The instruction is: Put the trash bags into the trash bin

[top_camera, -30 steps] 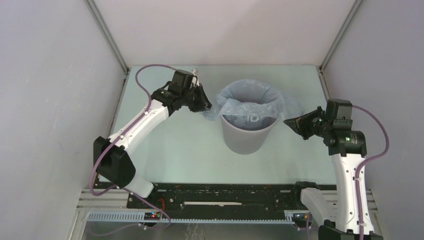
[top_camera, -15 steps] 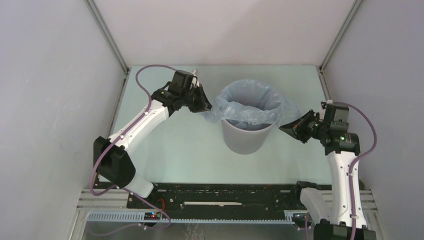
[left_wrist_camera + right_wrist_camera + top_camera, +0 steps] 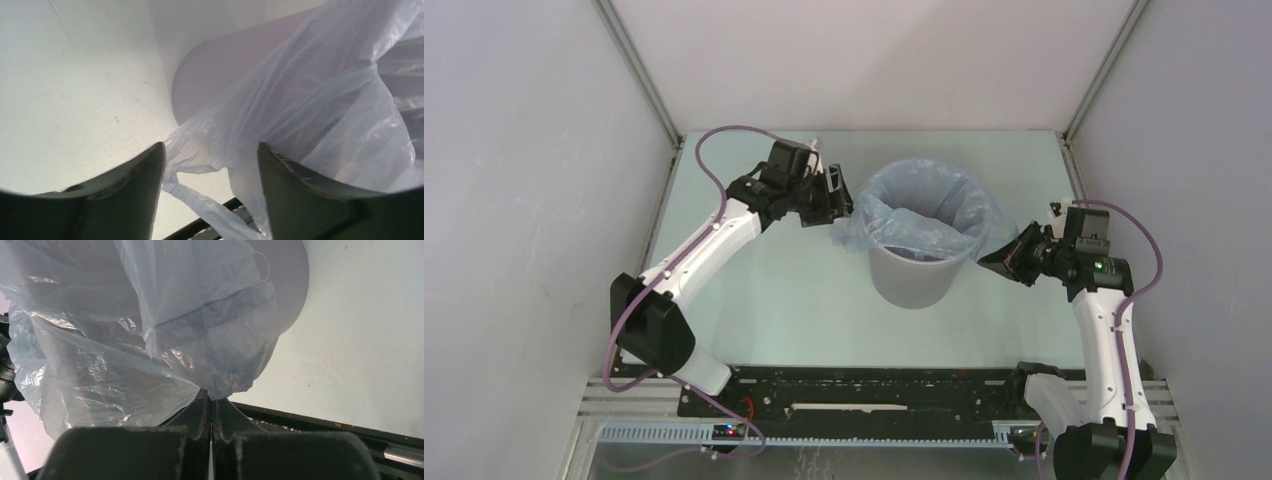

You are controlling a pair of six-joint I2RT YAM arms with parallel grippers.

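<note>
1. Left tool (image 3: 840, 196). Located at the left of the trash bin, near its far-left rim, pointing right toward it. Jaws are spread wide and nothing is clamped. In the left wrist view, the 2 fingers (image 3: 131, 192) are seen well apart, with a loose crumpled fold of bag lying between and just beyond the tips.

2. Trash bag (image 3: 980, 214). 1 pale-blue translucent bag, seated inside the bin with its mouth open and its upper edge ballooning over the rim. On the left, a slack flap hangs outside the rim, directly ahead of the left tool. On the right, the edge is drawn out past the rim into a taut point.

3. Trash bin (image 3: 914, 282). Grey, upright, at the middle of the tabletop (image 3: 764, 290), between the 2 arms. Its wall is bare below the bag's overhang.

4. Right tool (image 3: 986, 258). Located just right of the bin, pointing left. Jaws are closed together on the pinched tip of the bag's right edge, as confirmed in the right wrist view (image 3: 211, 402).

5. Governing relation. The unsecured flap lies to the right of the left tool, in line with its open jaws, so the left arm is judged the nearer. A short advance and a closing of the jaws is judged the likely requirement before the left edge can be settled over the rim.
</note>
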